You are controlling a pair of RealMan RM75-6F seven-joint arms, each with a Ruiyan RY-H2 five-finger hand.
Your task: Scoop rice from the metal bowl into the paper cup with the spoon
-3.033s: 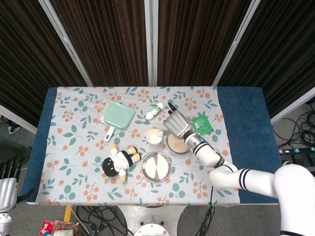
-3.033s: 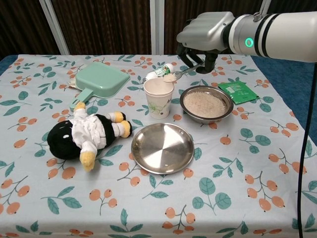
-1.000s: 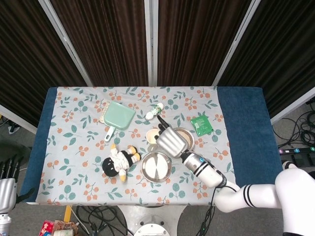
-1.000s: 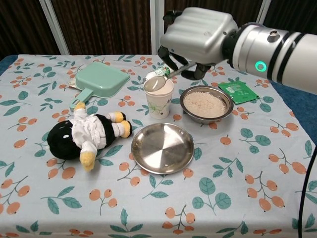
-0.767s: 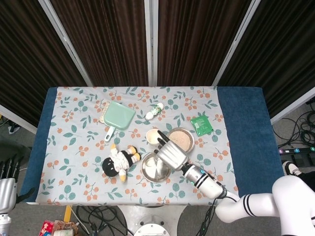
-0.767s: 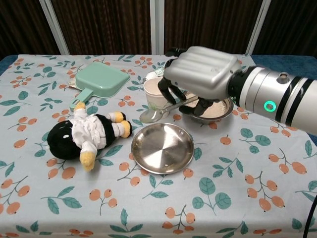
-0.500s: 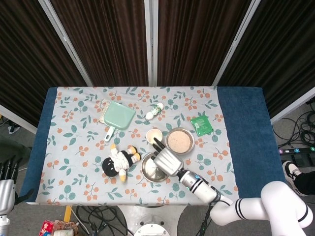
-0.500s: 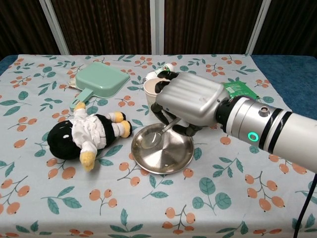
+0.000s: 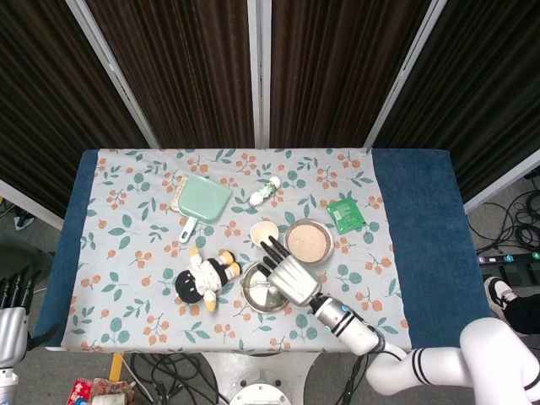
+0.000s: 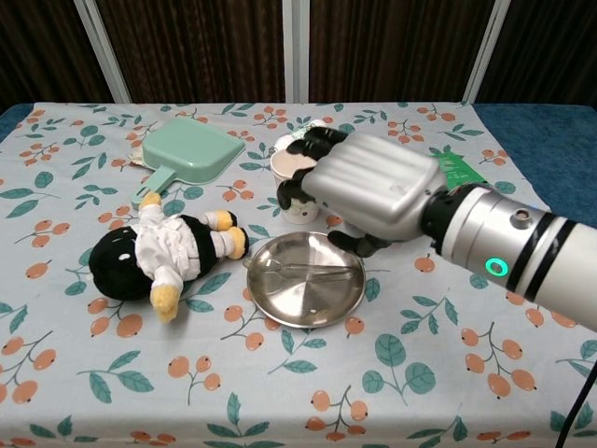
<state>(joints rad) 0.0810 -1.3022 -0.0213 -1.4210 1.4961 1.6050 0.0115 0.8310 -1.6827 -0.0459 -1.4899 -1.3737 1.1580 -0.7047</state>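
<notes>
The spoon (image 10: 308, 271) lies flat in the round metal plate (image 10: 317, 303), with nothing holding it. My right hand (image 10: 368, 191) hovers just above and behind it, fingers apart and empty, over the plate (image 9: 253, 291) in the head view too. The paper cup (image 9: 264, 229) stands behind the plate, with rice in it; in the chest view the cup (image 10: 291, 168) peeks out past my fingers. The metal bowl (image 9: 308, 241) of rice sits right of the cup and is hidden by my hand in the chest view. My left hand (image 9: 12, 325) hangs off the table's left side, empty.
A plush penguin (image 10: 159, 252) lies left of the plate. A green square pan (image 10: 187, 149) sits at the back left, a small bottle (image 9: 266, 191) behind the cup, and a green packet (image 9: 345, 214) at the back right. The floral cloth (image 10: 420, 373) covers the table.
My right hand carried the spoon from the cup down to the plate, laid it there and let go. The fingers have opened and the hand has lifted slightly.
</notes>
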